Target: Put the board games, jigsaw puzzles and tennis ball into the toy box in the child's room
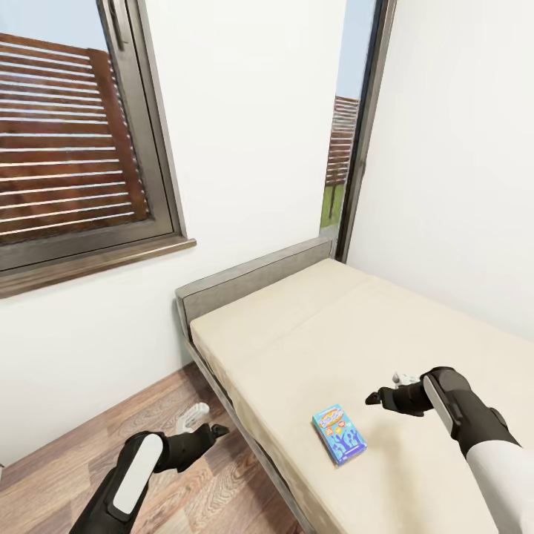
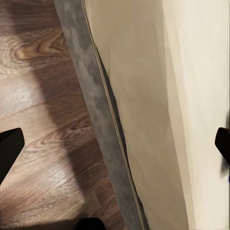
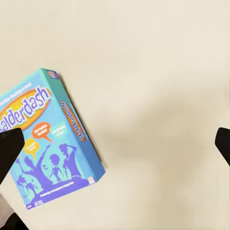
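Board game (image 1: 340, 434): lay flat on the bed (image 1: 311, 334), near its left edge.
Right gripper (image 1: 376, 398): hovered right of the game, fingers spread, empty.
Left gripper (image 1: 211, 429): over the floor (image 1: 89, 445) beside the bed, fingers spread, empty.

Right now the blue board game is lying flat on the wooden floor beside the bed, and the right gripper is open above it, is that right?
Not quite. The blue board game lies flat on the bed, on the mattress, not on the wooden floor; the head view shows it. The right gripper is indeed open above it, as the right wrist view confirms.
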Available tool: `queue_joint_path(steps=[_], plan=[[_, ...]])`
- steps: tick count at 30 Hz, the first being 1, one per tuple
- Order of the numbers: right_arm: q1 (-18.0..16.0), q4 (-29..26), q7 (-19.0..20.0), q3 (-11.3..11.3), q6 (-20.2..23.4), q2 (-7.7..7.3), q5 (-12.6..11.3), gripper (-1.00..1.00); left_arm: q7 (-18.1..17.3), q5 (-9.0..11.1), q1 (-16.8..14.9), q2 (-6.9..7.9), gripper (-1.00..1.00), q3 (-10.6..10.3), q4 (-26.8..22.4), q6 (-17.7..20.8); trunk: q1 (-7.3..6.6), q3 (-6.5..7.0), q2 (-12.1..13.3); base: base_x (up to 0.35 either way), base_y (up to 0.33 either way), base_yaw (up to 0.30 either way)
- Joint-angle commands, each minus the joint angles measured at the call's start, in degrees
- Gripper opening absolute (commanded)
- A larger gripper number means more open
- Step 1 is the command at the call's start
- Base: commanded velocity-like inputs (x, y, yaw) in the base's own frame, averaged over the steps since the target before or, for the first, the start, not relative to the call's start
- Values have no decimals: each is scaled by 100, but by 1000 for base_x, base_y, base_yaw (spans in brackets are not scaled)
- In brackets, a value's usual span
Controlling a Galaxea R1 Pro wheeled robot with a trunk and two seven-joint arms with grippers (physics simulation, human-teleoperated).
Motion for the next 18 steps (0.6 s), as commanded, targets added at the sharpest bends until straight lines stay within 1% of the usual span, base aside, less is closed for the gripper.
queue_joint_path(steps=[1,4,18], plan=[[-4,-13,-19,27,27,9,-45,100,59,60,2,-11,100,19,-40,19,-1,-6,-3,0,0,0],[-6,-26,-18,124,24,21,-50,100,78,61,9,-28,100,24,-92,11,-1,-6,-3,0,0,0],[-8,-45,-19,229,51,30,-57,100,95,79,24,-76,100,77,-299,29,-1,-6,-3,0,0,0]])
